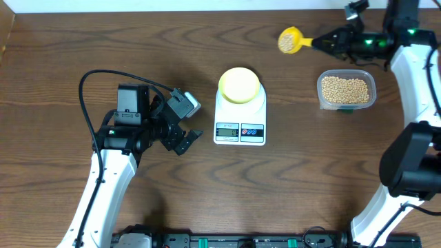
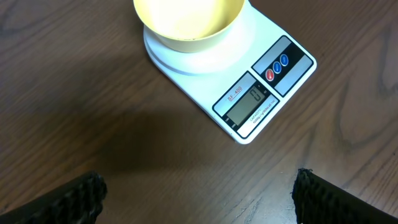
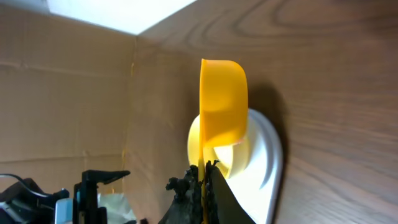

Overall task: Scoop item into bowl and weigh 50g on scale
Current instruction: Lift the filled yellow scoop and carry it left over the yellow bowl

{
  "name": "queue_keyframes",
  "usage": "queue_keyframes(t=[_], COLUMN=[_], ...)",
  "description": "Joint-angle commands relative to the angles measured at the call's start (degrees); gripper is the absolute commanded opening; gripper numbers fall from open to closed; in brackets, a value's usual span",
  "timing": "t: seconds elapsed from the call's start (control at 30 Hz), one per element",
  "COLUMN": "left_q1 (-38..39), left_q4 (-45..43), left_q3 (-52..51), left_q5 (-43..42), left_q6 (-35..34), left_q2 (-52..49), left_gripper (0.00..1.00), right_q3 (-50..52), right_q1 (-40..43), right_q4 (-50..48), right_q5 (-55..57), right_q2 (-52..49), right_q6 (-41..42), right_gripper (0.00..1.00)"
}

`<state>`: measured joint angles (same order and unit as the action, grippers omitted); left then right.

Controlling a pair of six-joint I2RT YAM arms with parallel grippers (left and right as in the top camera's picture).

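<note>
The pale yellow-green bowl (image 1: 239, 85) sits empty on the white scale (image 1: 240, 124) at table centre; both also show in the left wrist view, the bowl (image 2: 186, 22) and the scale (image 2: 261, 99). Tan beans (image 1: 344, 88) fill a clear tub (image 1: 368, 100) at the right. My right gripper (image 1: 324, 43) is shut on the handle of a yellow scoop (image 1: 289, 40) holding beans, raised at the back right, up and left of the tub. In the right wrist view the scoop (image 3: 222, 102) stands edge-on above the fingers (image 3: 205, 171). My left gripper (image 1: 186, 134) is open and empty left of the scale, its fingers wide apart (image 2: 199, 193).
A black cable (image 1: 89, 86) loops over the table at the left arm. The right arm's white links (image 1: 413, 76) run down the right edge past the tub. A cardboard wall (image 3: 68, 93) stands beyond the table's left edge.
</note>
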<state>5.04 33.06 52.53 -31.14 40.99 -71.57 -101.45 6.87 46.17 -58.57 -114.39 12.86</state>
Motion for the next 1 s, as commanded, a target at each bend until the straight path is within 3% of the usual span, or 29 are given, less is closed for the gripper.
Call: queue_keyframes(t=[0.0,0.33,0.97], left_q1=[-0.15,-0.15,-0.15], left_q4=[0.15,0.15,0.15], left_q3=[0.13,0.13,0.13], left_q5=[0.33,0.33,0.33], left_q6=[0.98,0.98,0.98], left_q2=[-0.35,-0.35,-0.35], left_gripper=[0.97,0.98,0.98], right_q3=[0.11,0.11,0.09], right_q1=[-3.23,-9.53,-20.37], right_q4=[-0.11,-0.04,4.85], right_q5=[-1.84,-1.03,17.05], right_q2=[-0.85,-0.85,-0.81], right_q6=[1.90,1.84,-1.36], right_gripper=[0.01,0.01,0.01])
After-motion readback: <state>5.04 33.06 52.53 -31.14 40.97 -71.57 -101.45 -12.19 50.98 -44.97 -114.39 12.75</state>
